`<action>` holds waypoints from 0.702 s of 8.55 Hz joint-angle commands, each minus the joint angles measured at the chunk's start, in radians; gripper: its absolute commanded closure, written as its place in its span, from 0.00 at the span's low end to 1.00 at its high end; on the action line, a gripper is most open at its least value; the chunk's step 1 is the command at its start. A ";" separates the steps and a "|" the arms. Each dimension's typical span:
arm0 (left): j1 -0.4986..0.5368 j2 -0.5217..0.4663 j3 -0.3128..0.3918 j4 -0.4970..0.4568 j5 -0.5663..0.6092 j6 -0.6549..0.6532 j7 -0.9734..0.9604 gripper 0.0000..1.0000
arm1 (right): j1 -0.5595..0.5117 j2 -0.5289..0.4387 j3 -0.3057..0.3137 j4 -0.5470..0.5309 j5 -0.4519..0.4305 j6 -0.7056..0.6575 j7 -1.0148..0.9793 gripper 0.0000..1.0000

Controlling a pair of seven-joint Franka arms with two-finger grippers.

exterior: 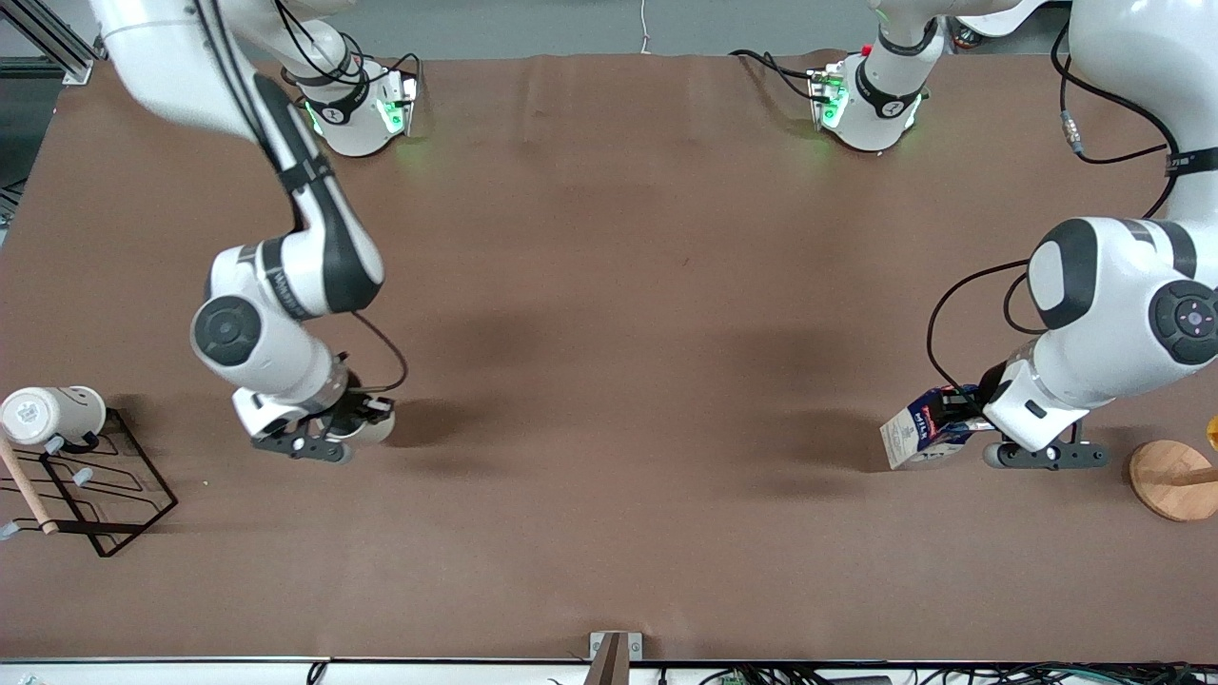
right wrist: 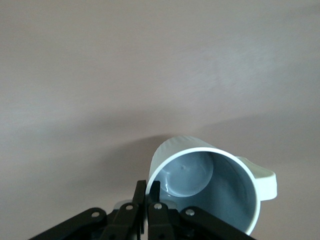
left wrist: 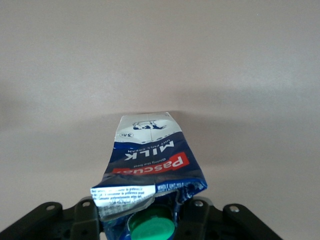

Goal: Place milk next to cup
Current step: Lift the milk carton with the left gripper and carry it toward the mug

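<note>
**Front view: both grippers engaged, milk and cup well apart**

Front view shows the left gripper (exterior: 952, 425) well above the left arm's end of the brown table (exterior: 618, 285), clamped on the gable top of the milk carton (exterior: 915, 440). The carton is tilted, its white base turned toward the middle of the table. Whether the base touches the table cannot be told. In the left wrist view the carton (left wrist: 152, 160) extends away from the gripper (left wrist: 150, 220), the blue "MILK" label facing the camera and the green screw cap (left wrist: 151, 229) sitting between the fingers.

The right gripper (exterior: 354, 421) is well above the right arm's end of the table, its fingers pinching the rim of the cup (exterior: 374, 430). In the right wrist view the closed fingers (right wrist: 147, 200) grip the cup's wall, one inside and one outside. The cup (right wrist: 210, 180) appears tilted, showing its grey inside, with the small handle (right wrist: 262, 180) pointing away from the gripper (right wrist: 146, 202).

A white mug (exterior: 52, 415) lies on its side on a black wire rack (exterior: 105, 485) at the right arm's end of the table. A round wooden stand base (exterior: 1175, 479) sits just beside the left gripper, at the table's edge.
</note>
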 commanded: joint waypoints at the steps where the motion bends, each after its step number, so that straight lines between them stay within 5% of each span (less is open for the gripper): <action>1: 0.011 -0.074 -0.006 -0.010 -0.015 -0.079 0.012 0.51 | 0.154 -0.017 -0.010 -0.015 0.001 0.007 0.177 1.00; 4: 0.000 -0.138 -0.007 -0.010 -0.046 -0.139 -0.001 0.51 | 0.366 0.009 -0.011 0.008 -0.004 0.083 0.377 1.00; 6: 0.001 -0.172 -0.088 -0.010 -0.060 -0.184 -0.099 0.51 | 0.434 0.093 -0.014 0.050 -0.016 0.107 0.438 1.00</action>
